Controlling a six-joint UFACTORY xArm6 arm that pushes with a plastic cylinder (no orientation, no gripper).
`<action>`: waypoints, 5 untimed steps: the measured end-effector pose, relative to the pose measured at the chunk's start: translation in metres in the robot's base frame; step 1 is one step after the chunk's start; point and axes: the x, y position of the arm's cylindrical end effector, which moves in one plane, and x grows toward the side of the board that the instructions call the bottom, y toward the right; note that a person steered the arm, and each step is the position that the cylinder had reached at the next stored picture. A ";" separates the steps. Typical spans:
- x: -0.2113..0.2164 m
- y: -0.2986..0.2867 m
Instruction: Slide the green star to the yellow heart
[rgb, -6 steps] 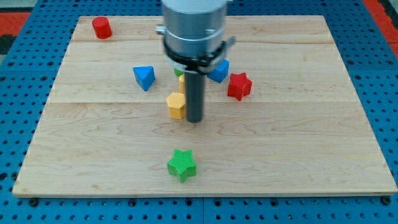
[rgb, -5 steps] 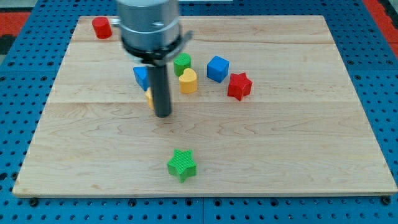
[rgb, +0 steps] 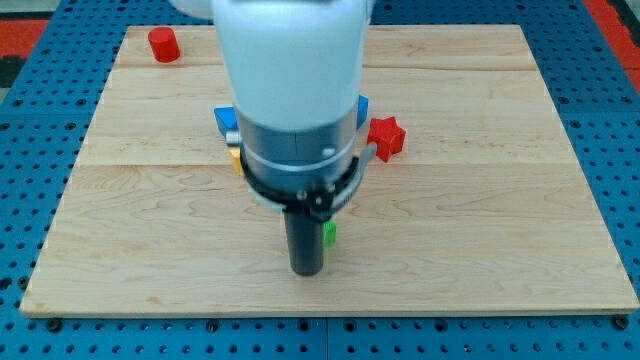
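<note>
My tip (rgb: 306, 270) sits low in the middle of the frame, near the bottom edge of the wooden counter (rgb: 500, 230), and the arm's pale body hides much of the centre of the board. The end effector is a plain rod, so there is nothing to spread or pinch; it holds nothing. The green star (rgb: 329, 234) shows only as a small sliver at the rod's right edge, just above the tip and apparently touching or all but touching it; most of it is covered. The yellow heart cannot be seen, being behind the arm, and I judge it lies somewhere toward the top of the frame among the cluster there. Of that cluster only edges show: a blue block (rgb: 226, 118) and a scrap of yellow block (rgb: 236, 158) at the arm's left, another blue corner (rgb: 361, 104) and the red star (rgb: 385, 138) at its right. A red cylinder (rgb: 163, 44) stands well apart at the upper left. With the star lying up and slightly right of my tip, a push toward the frame's top looks like the fitting move.
</note>
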 end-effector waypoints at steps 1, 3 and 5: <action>-0.035 -0.007; -0.020 0.020; -0.057 0.040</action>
